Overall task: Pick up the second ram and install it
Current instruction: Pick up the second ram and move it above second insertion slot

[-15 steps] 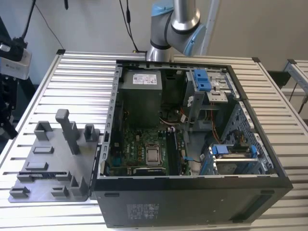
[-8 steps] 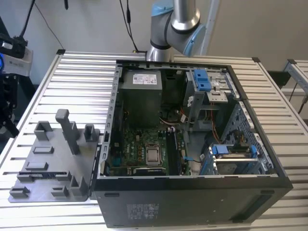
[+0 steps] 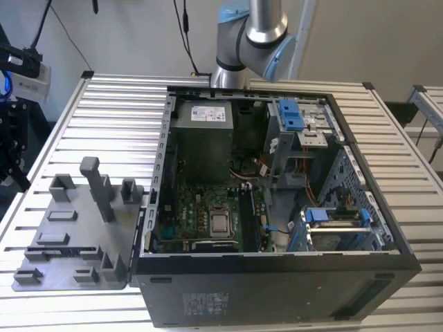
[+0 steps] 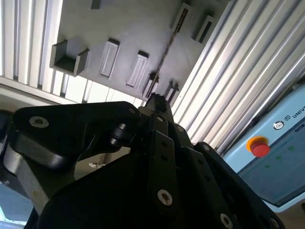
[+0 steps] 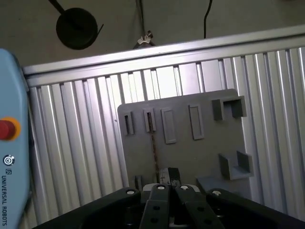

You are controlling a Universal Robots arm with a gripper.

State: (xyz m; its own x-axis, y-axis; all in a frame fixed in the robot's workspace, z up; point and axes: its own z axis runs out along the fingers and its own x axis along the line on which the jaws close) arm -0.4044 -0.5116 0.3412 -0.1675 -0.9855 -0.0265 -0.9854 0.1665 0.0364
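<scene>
1. Arm: the grey-and-light-blue jointed robot arm [image 3: 259,34] stands on the slatted aluminium table [image 3: 118,104] behind the open black computer case [image 3: 277,290]. Its links run up past the top edge of the exterior view.
2. End effector: the black linkage gripper [image 5: 170,183] [image 4: 157,101] points straight down at the flat grey plastic tray with raised blocks [image 5: 209,152] [image 4: 128,24] and hangs well above it.
3. Gripper state: in the first wrist view the fingers sit drawn together, with nothing clamped between them.
4. Second ram: the thin dark circuit-board stick [image 5: 154,148] [image 4: 167,55] stands on edge in the tray, spanning a narrow slot at one end and small posts at the other.
5. In the two wrist views the gripper tips line up over opposite ends of the stick, apart from it.
6. In the exterior view the stick [image 3: 61,250] is a dark line near the tray's [image 3: 76,232] front edge, on the exterior view's left of the case.
7. A light-blue control pendant with a red button [image 5: 9,143] [image 4: 276,157] lies beyond the table edge.
</scene>
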